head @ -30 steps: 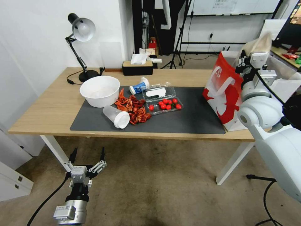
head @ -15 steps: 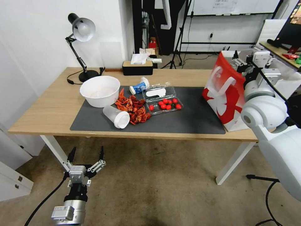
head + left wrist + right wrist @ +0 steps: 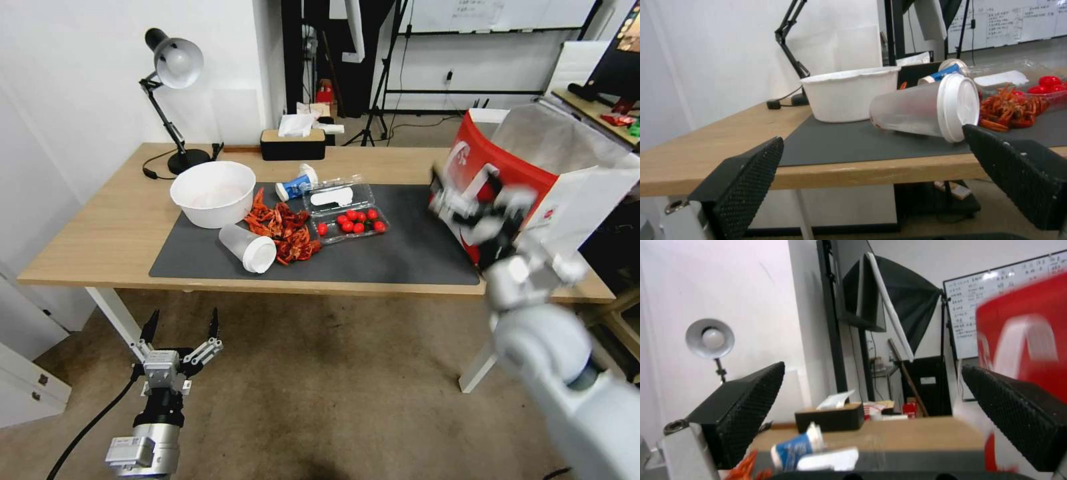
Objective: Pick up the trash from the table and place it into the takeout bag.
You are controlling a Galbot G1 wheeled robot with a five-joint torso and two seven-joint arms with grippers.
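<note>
On the table (image 3: 100,233), trash lies on the dark mat (image 3: 400,253): a translucent white-lidded cup (image 3: 248,248) (image 3: 925,108) on its side, a blue-white paper cup (image 3: 293,187) (image 3: 795,446) on its side, red shellfish shells (image 3: 283,230) and a clear box of tomatoes (image 3: 347,210). The red-and-white takeout bag (image 3: 533,160) (image 3: 1027,326) stands open at the table's right end. My right gripper (image 3: 477,200) (image 3: 873,366) is open and blurred, in front of the bag's left face over the mat's right end. Below the table's front edge, my left gripper (image 3: 180,330) (image 3: 872,135) is open, facing the lidded cup.
A white bowl (image 3: 213,193) (image 3: 849,95) sits at the mat's left end. Behind it are a desk lamp (image 3: 170,67) and a black tissue box (image 3: 292,143) at the table's back edge. A tripod and whiteboard stand behind the table.
My right arm has swung down from above the bag's mouth to in front of its left face. The left gripper has risen slightly.
</note>
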